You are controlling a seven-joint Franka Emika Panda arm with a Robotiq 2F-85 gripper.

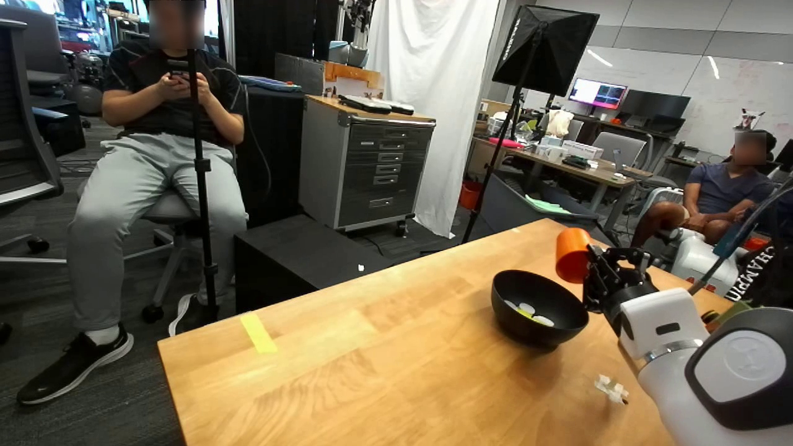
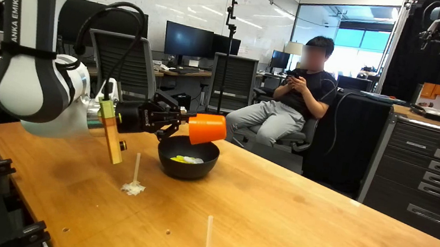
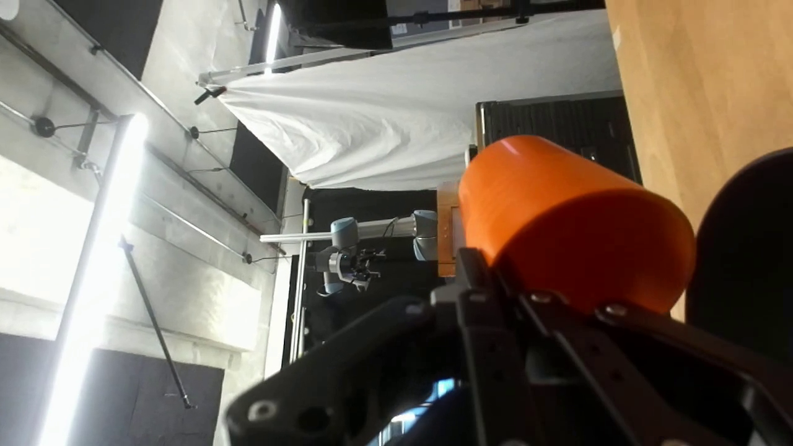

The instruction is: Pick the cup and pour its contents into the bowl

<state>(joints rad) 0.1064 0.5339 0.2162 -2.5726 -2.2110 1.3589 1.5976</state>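
Pinching the orange cup (image 2: 208, 129) at its rim with narrow-set jaws, the gripper (image 2: 189, 119) holds it tilted just above the black bowl (image 2: 186, 173), mouth angled down toward the interior. White and yellow pieces (image 2: 188, 160) lie inside the bowl, which rests on the table (image 2: 315, 236). In an exterior view, the gripper extends from the left; two upright sticks (image 2: 208, 239) stand nearer than the bowl.

- Arm (image 2: 21, 86), upright in its upper stretch, bends at the wrist (image 2: 83, 76).
- End effector (image 2: 188, 118), nearly level, points sideways.
- Fingers (image 3: 476, 272) sit pinched close together.
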